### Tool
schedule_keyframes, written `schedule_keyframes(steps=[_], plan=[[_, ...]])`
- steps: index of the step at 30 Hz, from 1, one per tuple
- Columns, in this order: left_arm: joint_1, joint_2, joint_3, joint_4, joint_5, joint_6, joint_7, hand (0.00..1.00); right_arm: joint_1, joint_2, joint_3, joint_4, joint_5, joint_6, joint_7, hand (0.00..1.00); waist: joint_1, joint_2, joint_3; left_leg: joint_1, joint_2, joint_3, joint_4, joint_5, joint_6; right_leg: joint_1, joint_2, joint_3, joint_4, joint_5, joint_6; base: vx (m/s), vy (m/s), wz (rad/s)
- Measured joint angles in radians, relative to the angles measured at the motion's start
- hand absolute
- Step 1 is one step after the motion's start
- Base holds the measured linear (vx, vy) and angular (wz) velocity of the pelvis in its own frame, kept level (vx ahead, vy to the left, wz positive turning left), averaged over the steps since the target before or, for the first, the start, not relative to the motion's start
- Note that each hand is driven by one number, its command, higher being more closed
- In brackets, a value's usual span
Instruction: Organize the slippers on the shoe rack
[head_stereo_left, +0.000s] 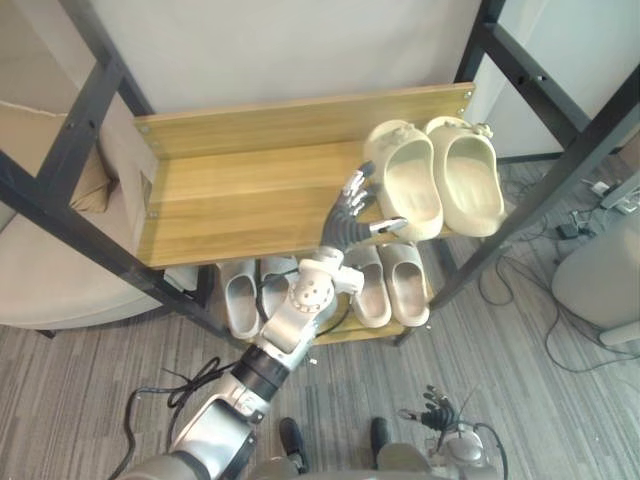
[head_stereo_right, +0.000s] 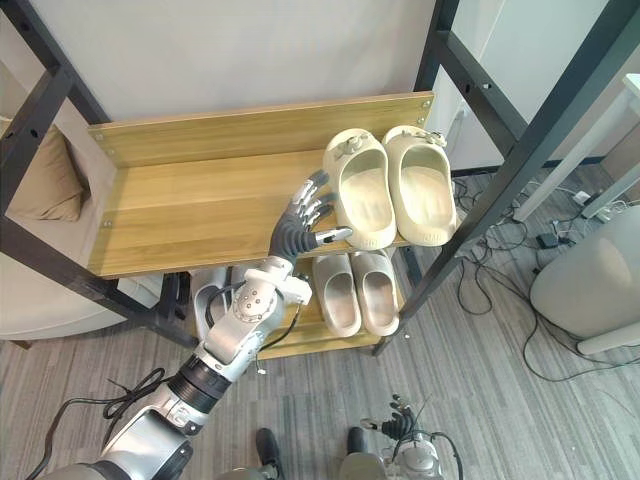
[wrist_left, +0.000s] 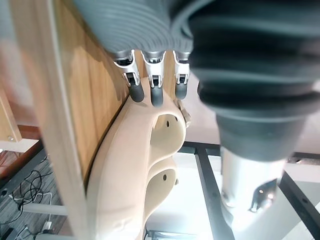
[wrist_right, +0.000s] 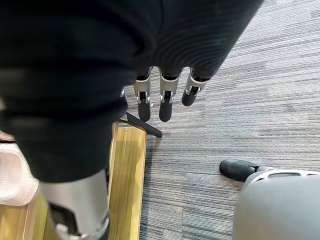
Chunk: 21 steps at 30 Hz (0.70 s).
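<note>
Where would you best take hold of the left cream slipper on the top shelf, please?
Probably its heel rim, from the shelf's front edge: the toe points to the wall and the open heel faces the left hand.

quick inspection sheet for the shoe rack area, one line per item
surface: wooden top shelf
job's things: cream slippers paired at the top shelf's right end, heels at the front edge; pale slippers on the lower shelf
clutter: nothing seen
hands: left hand open, fingers straight beside the left cream slipper; right hand open, low over the carpet
cables: loose cables on the carpet right of the rack
surroundings: cushion at left, white wall behind
</note>
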Motion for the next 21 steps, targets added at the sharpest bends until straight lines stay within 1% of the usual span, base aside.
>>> schedule_keyframes(steps=[6,9,12,16,17,19,21], plan=[[0.000,0.023,0.043,-0.002,0.005,0.001,-0.001,0.00,0.000,0.007,-0.008,0.000,0.000,-0.001,0.001,0.00,0.002,-0.001,0.001,0.001,-0.001,-0.016,0.000,0.000,0.000,0.015,0.001,-0.018,-0.011,0.000,0.000,0.00,-0.001,0.07],[0.051,0.032,0.073,-0.060,0.014,0.001,-0.006,0.00,0.000,0.011,-0.006,0.000,0.000,-0.001,0.003,0.00,0.008,-0.003,0.001,0.000,-0.002,-0.023,0.000,0.000,0.000,0.020,0.001,-0.024,-0.014,-0.001,0.001,0.00,-0.006,0.07],[0.115,0.072,0.075,-0.146,0.004,0.000,-0.011,0.00,0.000,0.011,-0.004,0.001,0.000,-0.001,0.007,0.00,0.015,-0.003,0.001,0.001,-0.003,-0.028,0.000,0.000,0.000,0.025,0.000,-0.030,-0.015,-0.003,0.002,0.00,-0.007,0.07],[0.178,0.083,0.066,-0.291,-0.046,-0.003,-0.035,0.00,0.003,0.008,-0.004,0.017,0.000,-0.003,0.015,0.00,0.034,-0.007,-0.002,-0.001,-0.008,-0.049,0.004,0.000,0.000,0.032,-0.008,-0.048,-0.009,-0.011,0.005,-0.01,0.006,0.15],[0.200,0.087,0.057,-0.341,-0.063,-0.012,-0.048,0.00,0.003,0.008,-0.004,0.026,0.000,-0.003,0.016,0.00,0.037,-0.009,-0.004,-0.001,-0.010,-0.055,0.004,0.000,0.000,0.030,-0.010,-0.052,0.003,-0.019,0.006,-0.01,0.000,0.14],[0.235,0.088,0.025,-0.411,-0.106,-0.022,-0.061,0.00,0.003,0.008,-0.003,0.036,0.000,-0.004,0.019,0.00,0.041,-0.015,-0.009,-0.001,-0.012,-0.061,0.004,-0.001,0.002,0.030,-0.012,-0.056,0.013,-0.027,0.005,0.00,-0.001,0.12],[0.279,0.089,-0.031,-0.490,-0.167,-0.026,-0.097,0.00,0.003,0.006,-0.002,0.046,0.000,-0.004,0.021,0.00,0.058,-0.022,-0.015,-0.001,-0.013,-0.065,0.005,-0.002,0.002,0.030,-0.013,-0.057,0.027,-0.035,0.006,0.02,-0.006,0.05]])
